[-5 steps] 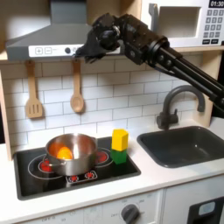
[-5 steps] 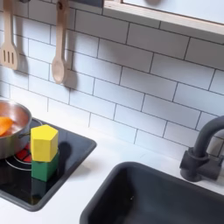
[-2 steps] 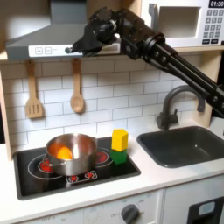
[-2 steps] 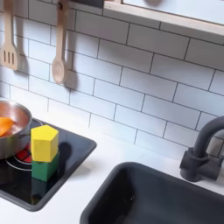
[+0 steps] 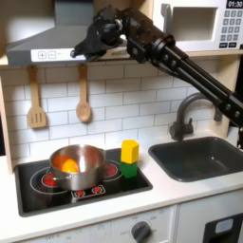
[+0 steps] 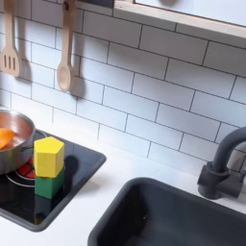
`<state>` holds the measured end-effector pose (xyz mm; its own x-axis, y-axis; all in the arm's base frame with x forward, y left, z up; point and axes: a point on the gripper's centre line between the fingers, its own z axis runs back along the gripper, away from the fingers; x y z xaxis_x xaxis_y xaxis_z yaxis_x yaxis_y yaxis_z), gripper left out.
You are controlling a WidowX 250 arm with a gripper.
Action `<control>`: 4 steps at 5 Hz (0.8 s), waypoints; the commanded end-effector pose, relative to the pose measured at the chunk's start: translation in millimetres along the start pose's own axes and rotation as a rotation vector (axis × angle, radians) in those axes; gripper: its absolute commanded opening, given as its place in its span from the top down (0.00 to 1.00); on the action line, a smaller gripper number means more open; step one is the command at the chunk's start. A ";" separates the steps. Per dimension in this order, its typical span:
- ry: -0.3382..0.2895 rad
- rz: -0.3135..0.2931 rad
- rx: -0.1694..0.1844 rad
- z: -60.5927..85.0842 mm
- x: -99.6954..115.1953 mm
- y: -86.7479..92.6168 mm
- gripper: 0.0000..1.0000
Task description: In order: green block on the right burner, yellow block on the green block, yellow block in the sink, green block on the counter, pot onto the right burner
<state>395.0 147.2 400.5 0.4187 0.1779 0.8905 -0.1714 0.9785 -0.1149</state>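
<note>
The yellow block (image 5: 129,151) sits stacked on the green block (image 5: 128,170) over the burner, stacking step apparently complete; the hand (image 5: 80,47) hangs high above, whether clenched or released cannot be told.

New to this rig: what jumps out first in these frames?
The yellow block stacked on the green block, standing on the black cooktop's right burner in the first exterior view, just right of the steel pot with an orange piece inside. Next, the black arm, its gripper raised high by the range hood, well above the stack. The dark grey sink sits on the first exterior view's right.
</note>
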 end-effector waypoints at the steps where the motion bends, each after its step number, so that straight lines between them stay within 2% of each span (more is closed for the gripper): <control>1: 0.011 -0.007 0.004 -2.5 -1.9 4.1 1.00; 3: 0.013 -0.019 -0.004 2.3 -3.3 2.0 1.00; 4: 0.025 -0.020 -0.007 -0.5 -7.2 1.0 1.00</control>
<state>394.6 150.3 384.8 0.4650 0.1677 0.8693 -0.1617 0.9815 -0.1028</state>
